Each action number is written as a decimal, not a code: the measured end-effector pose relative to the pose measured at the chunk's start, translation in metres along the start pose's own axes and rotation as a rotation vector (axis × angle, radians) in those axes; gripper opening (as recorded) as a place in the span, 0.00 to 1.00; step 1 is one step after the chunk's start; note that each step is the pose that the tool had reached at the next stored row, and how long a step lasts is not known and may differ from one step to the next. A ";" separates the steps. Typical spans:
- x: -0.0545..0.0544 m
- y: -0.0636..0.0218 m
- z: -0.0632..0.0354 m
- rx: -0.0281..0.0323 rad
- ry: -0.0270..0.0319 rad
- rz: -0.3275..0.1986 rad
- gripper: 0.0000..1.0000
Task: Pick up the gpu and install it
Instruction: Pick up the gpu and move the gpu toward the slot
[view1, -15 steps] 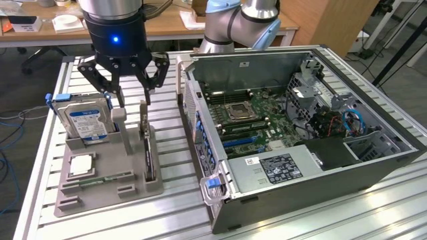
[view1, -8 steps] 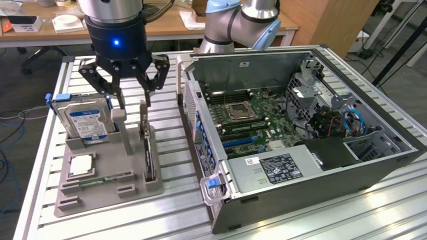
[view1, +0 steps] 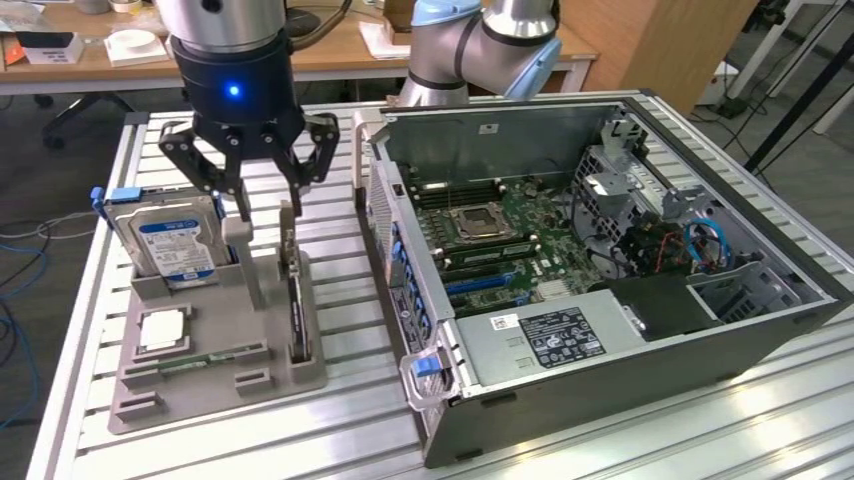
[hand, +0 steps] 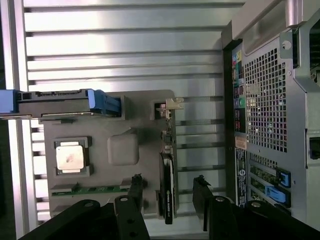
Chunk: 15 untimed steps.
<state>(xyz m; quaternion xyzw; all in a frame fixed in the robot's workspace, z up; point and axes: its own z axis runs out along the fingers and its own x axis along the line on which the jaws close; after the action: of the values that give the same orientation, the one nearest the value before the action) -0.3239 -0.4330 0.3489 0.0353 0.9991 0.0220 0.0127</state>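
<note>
Item: gpu, seen edge-on in both views, so its face cannot be made out, and its lower edge is sunk in a slot of the grey holder on the slatted worktop. Position: upright in the holder, directly under the claw, which stands wide open and empty, one finger on either side of the card and clear of it. Appearance: thin, dark, blade-like card, with a pale metal bracket at the end level with the hard drive.
</note>
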 end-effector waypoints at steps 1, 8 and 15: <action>0.000 -0.0006 0.0002 0.0000 -0.0001 0.000 0.53; 0.000 -0.0062 0.0012 0.0000 0.0000 0.000 0.53; -0.001 -0.0103 0.0031 -0.0002 -0.0002 0.000 0.53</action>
<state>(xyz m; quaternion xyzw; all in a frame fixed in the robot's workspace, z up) -0.3239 -0.4432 0.3454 0.0354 0.9990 0.0221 0.0128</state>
